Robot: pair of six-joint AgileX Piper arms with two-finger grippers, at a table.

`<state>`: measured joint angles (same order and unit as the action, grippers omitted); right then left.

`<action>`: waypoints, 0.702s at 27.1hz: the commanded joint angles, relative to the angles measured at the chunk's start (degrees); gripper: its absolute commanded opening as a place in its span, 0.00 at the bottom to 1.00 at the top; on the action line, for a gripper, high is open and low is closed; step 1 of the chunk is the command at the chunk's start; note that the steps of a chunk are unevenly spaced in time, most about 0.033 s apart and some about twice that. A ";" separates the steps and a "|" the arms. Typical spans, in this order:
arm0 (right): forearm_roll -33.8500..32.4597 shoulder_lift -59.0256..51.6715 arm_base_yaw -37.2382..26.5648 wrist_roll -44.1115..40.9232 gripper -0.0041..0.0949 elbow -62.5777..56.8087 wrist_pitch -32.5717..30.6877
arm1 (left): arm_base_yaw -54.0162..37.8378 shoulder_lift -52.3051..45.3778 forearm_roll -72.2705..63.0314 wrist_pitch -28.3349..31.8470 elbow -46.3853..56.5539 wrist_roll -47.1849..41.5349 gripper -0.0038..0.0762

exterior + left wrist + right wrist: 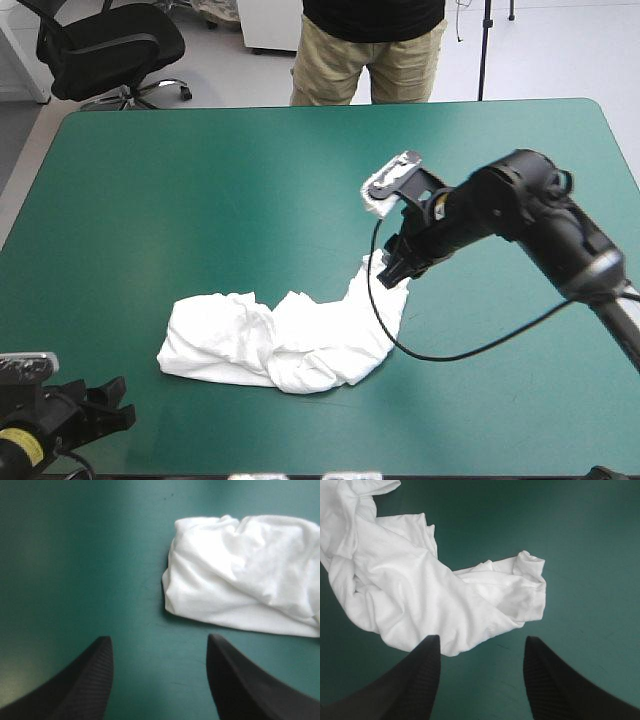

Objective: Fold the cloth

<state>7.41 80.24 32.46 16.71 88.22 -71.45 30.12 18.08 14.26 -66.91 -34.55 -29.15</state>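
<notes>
Hovering over the right end of the T-shirt [285, 340], the right gripper [482, 639] stands part open, empty; left gripper [159, 639], also part open, sits near its left end. T-shirt: crumpled heap on the teal-green cover [180, 180]. Judged step: first grasp. Next move calls for pinching an edge to spread it.

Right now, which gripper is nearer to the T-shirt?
Right. The right gripper is open at the T-shirt's right end; the left gripper, also open, sits apart from its left end.

The white T-shirt [285, 340] lies crumpled in a long, curved heap on the table's near-middle part.
</notes>
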 commanded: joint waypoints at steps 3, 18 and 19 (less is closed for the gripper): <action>0.24 -9.53 -0.76 -0.22 0.52 -0.27 -0.12 | 0.21 17.13 -3.57 4.63 -4.02 3.09 0.57; -11.52 -16.46 -0.76 -7.94 0.52 -7.35 0.62 | -8.88 47.65 -1.33 5.76 -14.00 17.23 0.57; -13.08 -17.12 -0.76 -8.78 0.52 -8.48 1.35 | -10.04 48.70 -2.22 6.71 -14.00 18.44 0.57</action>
<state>-1.71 65.90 32.06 10.09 81.22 -71.56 22.65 65.16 13.50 -62.26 -46.68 -14.12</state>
